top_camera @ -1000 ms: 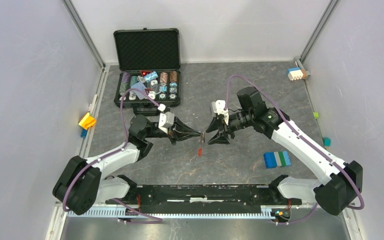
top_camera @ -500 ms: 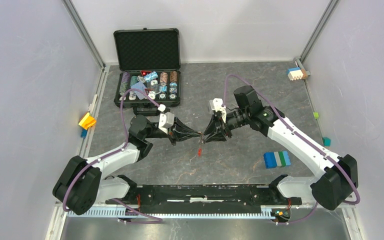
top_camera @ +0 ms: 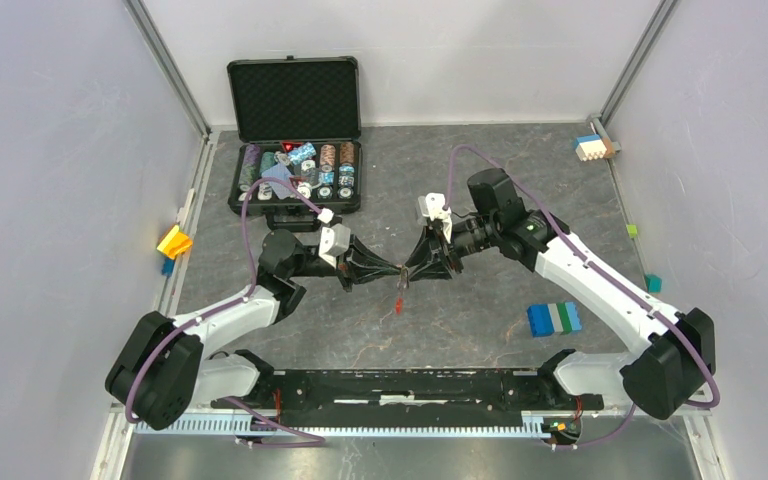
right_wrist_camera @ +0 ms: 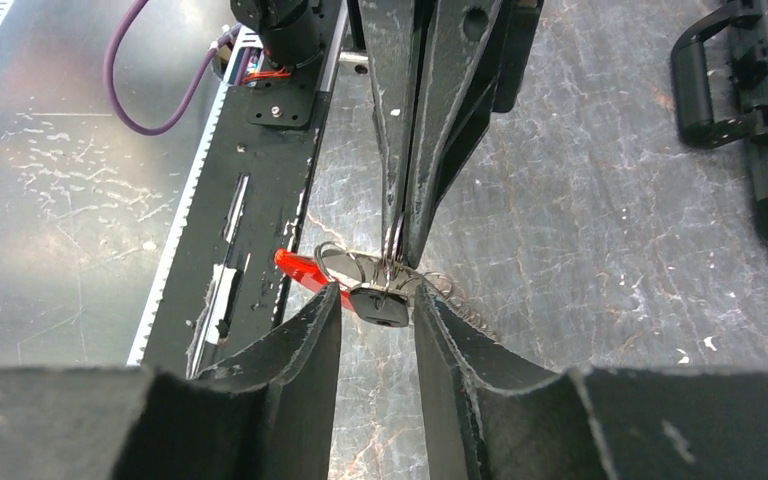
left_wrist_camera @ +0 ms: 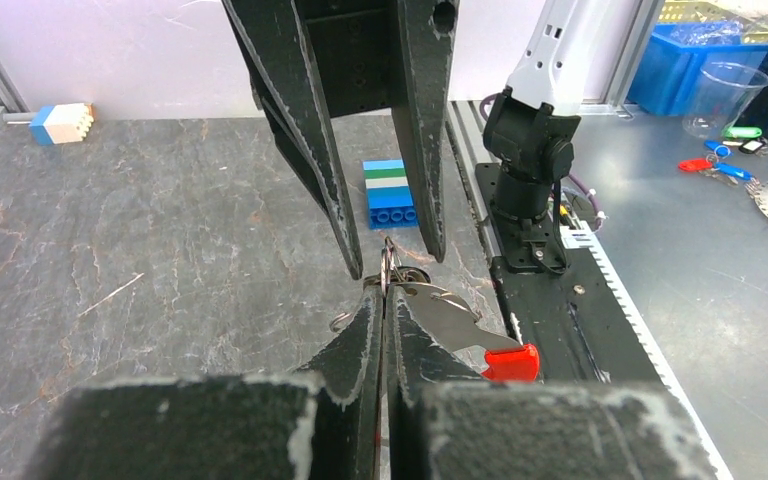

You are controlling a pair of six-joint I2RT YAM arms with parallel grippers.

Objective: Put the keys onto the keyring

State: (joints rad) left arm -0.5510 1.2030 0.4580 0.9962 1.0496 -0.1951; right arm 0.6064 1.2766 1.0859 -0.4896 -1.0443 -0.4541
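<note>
One case (top_camera: 293,100). Right of case: one keyring (right_wrist_camera: 340,265), one key (right_wrist_camera: 380,305), two block stacks (top_camera: 554,318) (top_camera: 592,147). Left of case: one yellow block (top_camera: 173,241).

Out beyond the left gripper (top_camera: 397,268), the black case (top_camera: 293,100) lies open, poker chips (top_camera: 305,170) racked inside. Right of the right gripper (top_camera: 412,272) and nearer in sits a blue-green-white block stack (top_camera: 554,318); far past it, a blue-and-white block (top_camera: 594,147).

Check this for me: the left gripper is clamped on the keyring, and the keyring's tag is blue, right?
The tag is red, not blue, as the left wrist view shows. The left gripper is indeed clamped on the keyring.
</note>
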